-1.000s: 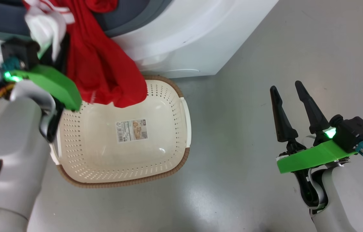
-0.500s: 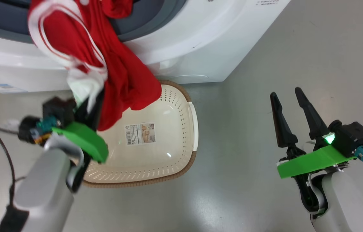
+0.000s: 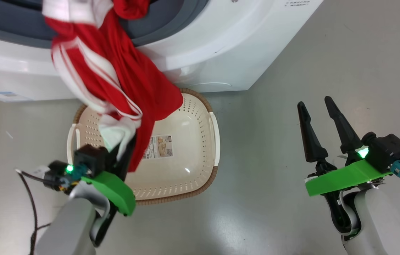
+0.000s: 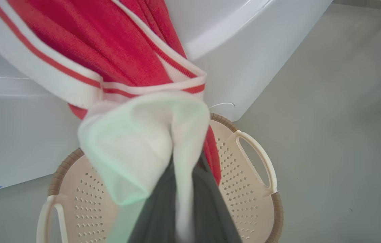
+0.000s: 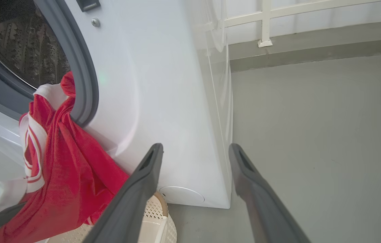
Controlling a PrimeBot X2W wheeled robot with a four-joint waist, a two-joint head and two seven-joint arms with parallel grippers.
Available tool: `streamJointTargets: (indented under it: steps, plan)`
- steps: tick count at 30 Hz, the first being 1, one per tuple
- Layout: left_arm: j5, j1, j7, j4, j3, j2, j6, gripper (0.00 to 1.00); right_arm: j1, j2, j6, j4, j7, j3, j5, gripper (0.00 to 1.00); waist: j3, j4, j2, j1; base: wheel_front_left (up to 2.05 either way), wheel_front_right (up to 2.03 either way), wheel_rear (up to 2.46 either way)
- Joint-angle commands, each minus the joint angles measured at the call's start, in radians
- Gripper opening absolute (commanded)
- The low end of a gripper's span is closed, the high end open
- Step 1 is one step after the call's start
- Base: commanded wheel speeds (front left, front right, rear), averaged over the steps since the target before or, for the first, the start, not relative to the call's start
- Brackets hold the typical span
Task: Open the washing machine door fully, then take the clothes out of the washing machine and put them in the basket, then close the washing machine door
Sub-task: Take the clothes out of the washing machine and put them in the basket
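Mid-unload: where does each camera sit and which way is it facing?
Head view: on the head, looking down at the basket, with clothes hanging from the washing machine; left end effector and right end effector show.
Left wrist view: on the left wrist, facing the basket; its fingers pinch the clothes.
Right wrist view: on the right wrist, facing the machine's front corner; its fingers are spread.
Shared: clothes and basket.

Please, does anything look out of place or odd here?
Only the clothes: they are stretched from the grey ring of the washing machine down to the left gripper, which is shut on a white part above the basket. One end lies inside the opening. Nothing looks spilled or damaged.
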Motion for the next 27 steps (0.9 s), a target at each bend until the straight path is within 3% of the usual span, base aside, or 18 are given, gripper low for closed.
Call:
streamJointTargets:
  steps: [1,17,27]
  plan:
    - [0.01,0.034,-0.005,-0.006,0.011,0.018,-0.003,0.0,0.022,0.002,0.005,-0.02,-0.006,0.024,-0.006,1.0,0.002,-0.001,-0.0001,0.0,0.0,0.0,0.0]
    - [-0.023,0.019,0.008,0.152,-0.077,-0.026,-0.015,0.0,0.008,0.002,0.005,-0.023,-0.006,0.021,-0.005,1.0,0.027,-0.012,-0.0001,0.0,0.0,0.0,0.0]
    - [-0.086,-0.072,-0.003,0.278,-0.122,-0.031,-0.017,0.0,-0.012,0.002,0.005,-0.032,-0.006,0.022,-0.002,1.0,0.068,-0.023,-0.0001,0.0,0.0,0.0,0.0]
